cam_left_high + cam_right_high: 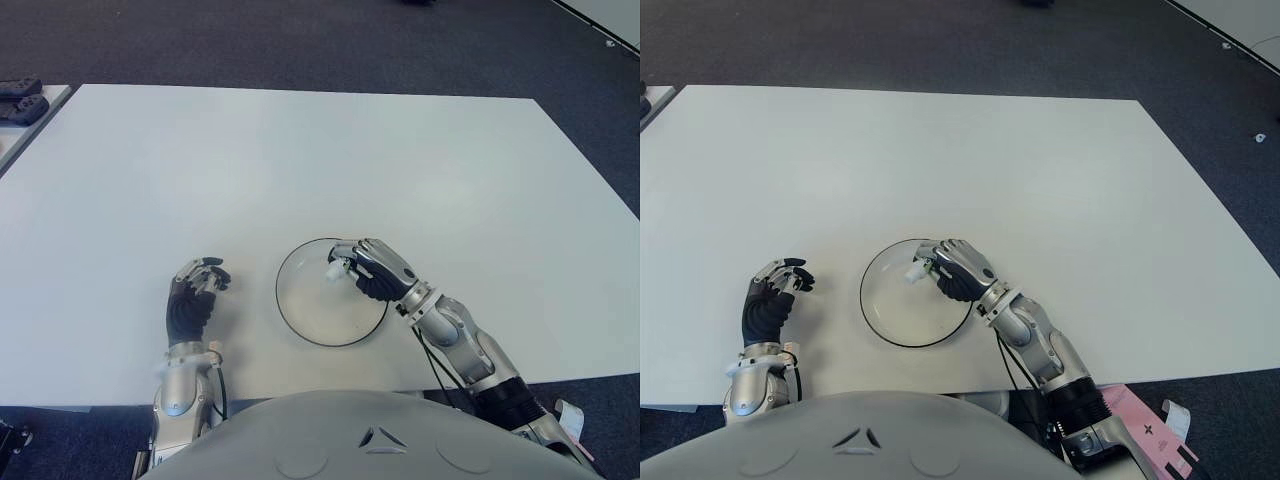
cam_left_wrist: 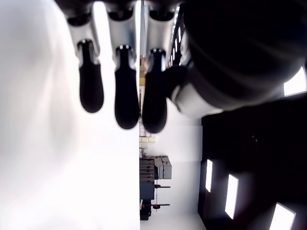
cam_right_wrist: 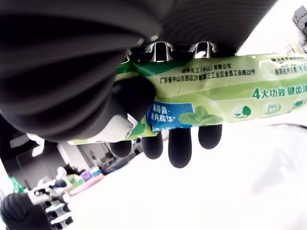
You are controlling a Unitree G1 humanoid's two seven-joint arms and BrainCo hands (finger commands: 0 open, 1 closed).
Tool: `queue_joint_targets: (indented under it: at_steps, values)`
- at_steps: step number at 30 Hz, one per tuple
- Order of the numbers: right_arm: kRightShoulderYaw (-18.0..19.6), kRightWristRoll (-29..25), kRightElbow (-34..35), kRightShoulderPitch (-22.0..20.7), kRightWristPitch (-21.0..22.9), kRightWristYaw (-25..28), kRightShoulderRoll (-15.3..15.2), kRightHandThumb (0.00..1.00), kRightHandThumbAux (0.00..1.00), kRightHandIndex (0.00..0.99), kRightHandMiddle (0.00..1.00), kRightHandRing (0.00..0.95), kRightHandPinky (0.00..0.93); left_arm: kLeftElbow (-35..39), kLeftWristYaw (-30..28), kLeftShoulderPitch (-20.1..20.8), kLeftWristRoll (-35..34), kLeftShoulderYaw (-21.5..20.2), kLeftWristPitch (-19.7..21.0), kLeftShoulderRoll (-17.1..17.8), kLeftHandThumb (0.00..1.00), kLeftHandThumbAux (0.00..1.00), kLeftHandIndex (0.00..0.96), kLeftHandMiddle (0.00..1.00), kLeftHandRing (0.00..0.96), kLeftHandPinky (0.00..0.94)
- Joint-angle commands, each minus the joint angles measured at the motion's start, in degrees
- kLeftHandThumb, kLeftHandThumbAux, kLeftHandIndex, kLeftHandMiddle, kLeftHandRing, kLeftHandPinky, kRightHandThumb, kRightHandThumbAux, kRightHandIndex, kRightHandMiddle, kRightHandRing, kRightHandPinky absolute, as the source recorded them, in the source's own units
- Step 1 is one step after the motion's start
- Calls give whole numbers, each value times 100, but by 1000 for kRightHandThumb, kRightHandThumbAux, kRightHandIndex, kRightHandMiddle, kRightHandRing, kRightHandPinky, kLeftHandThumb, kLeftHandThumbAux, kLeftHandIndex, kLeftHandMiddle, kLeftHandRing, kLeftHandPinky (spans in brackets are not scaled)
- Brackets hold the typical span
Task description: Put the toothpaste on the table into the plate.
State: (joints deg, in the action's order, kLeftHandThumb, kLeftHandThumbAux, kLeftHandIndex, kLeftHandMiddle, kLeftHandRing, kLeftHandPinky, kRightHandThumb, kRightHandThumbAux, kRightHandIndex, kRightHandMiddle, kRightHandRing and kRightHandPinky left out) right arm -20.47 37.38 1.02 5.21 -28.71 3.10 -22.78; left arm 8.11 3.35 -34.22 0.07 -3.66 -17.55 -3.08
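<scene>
Nearest the camera sits the robot's grey torso (image 1: 350,440), filling the near edge of the eye views. From it both forearms reach out over the near edge of the white table (image 1: 330,150).

On the left, the left hand (image 1: 193,296) shows above the bare tabletop, well apart from the plate and to its left. Its dark fingers (image 2: 127,91) are loosely bent and hold nothing; in the left wrist view they hang side by side with white surface and part of the room behind them.

To the right of it, a clear round plate (image 1: 300,310) with a dark rim lies on the table near the front edge. The right hand (image 1: 372,268) is over the far right part of that plate, its fingers (image 3: 180,146) wrapped around the toothpaste (image 3: 230,98). The right wrist view shows the tube close up: green and white, with a blue label, a mint-leaf picture and printed Chinese text, clamped between thumb and fingers. In the eye views only its whitish end (image 1: 915,270) pokes out of the fist on the left, above the plate's inside. Whether the tube touches the plate cannot be told.

Farther off, the table is bare white. At the far left, dark objects (image 1: 20,100) lie on a neighbouring surface, and dark carpet (image 1: 300,40) lies beyond the far edge.
</scene>
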Motion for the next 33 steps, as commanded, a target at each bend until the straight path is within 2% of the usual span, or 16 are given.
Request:
queue_joint_targets:
  at_steps: [1,4,6,7,8,9,10,11,12,15,25,33]
  values:
    - [-66,102,-115,-114,-2,19,-52,1000,668,419,404,483,529,-26,84,55,57,-2,156,-38,704,719,432,573,544,513]
    - [-98,116,-118,-123,-18,68,-88,961,664,430,416,489,503,-30,95,66,50,-5,153,-47,704,719,432,573,544,516]
    - [-121,125,-99,-136,-27,94,-124,813,691,422,354,401,449,-52,100,81,52,-7,120,-42,705,718,432,573,544,517]
    - [-132,134,-92,-143,-32,100,-140,741,635,358,305,351,408,-65,101,86,56,-8,100,-38,704,719,432,573,545,518]
    - [-145,188,-79,-157,-36,94,-166,715,615,335,287,333,394,-73,103,92,62,-9,90,-34,704,719,432,573,545,518]
    - [-155,226,-69,-166,-37,90,-185,641,569,258,210,250,325,-78,105,95,66,-10,85,-32,704,718,432,573,545,518]
    - [-162,401,7,-173,-20,65,-251,614,553,230,183,221,301,-81,113,98,78,-10,84,-32,704,718,432,572,545,518]
    - [-163,585,88,-178,7,44,-323,551,487,147,117,141,192,-84,122,101,88,-11,86,-33,704,718,432,572,545,517]
    - [-160,710,143,-178,26,31,-368,506,433,94,74,90,123,-85,129,103,95,-12,87,-34,704,718,432,571,544,517]
    - [-144,943,240,-168,84,27,-443,441,352,30,24,29,40,-89,136,112,107,-18,93,-33,704,718,432,571,543,515]
    - [-130,1293,399,-72,310,20,-559,345,216,0,0,0,0,-146,21,139,56,-22,18,34,702,719,432,572,544,514]
    - [-109,1299,501,-5,424,8,-566,323,161,0,0,0,0,-119,56,149,38,-30,92,11,703,719,432,573,547,514]
